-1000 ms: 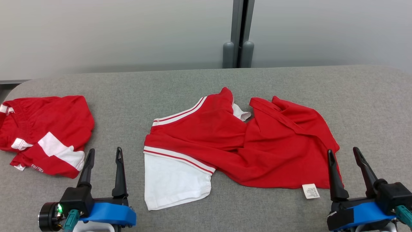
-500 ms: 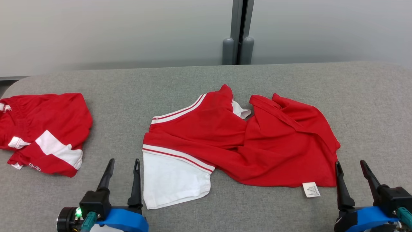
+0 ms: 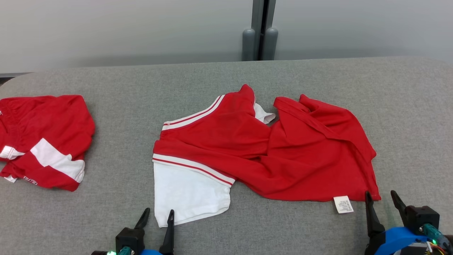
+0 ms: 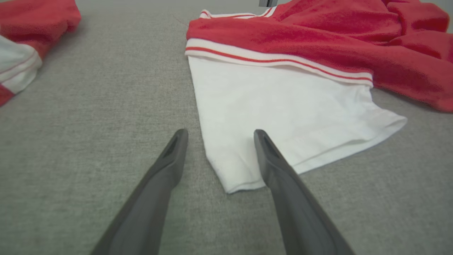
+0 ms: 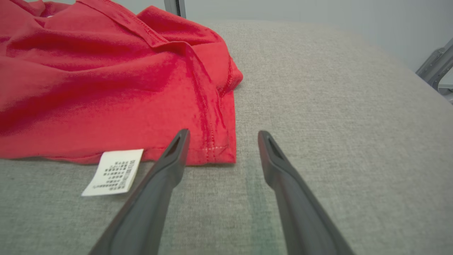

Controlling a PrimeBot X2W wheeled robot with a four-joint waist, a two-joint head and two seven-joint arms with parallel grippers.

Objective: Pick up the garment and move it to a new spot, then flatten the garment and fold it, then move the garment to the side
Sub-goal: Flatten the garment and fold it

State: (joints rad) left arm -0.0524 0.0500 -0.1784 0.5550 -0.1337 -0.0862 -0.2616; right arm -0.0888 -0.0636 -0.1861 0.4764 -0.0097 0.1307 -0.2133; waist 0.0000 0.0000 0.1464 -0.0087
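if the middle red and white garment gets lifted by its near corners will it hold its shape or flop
Probably floppy: the garment lies in soft creases and folds, so it should sag between grip points. Likely light, since its white sleeve lies thin and flat. Pushed, it would probably bunch on the felt-like table rather than slide.

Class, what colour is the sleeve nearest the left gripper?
The sleeve is white; the left wrist view shows it best.
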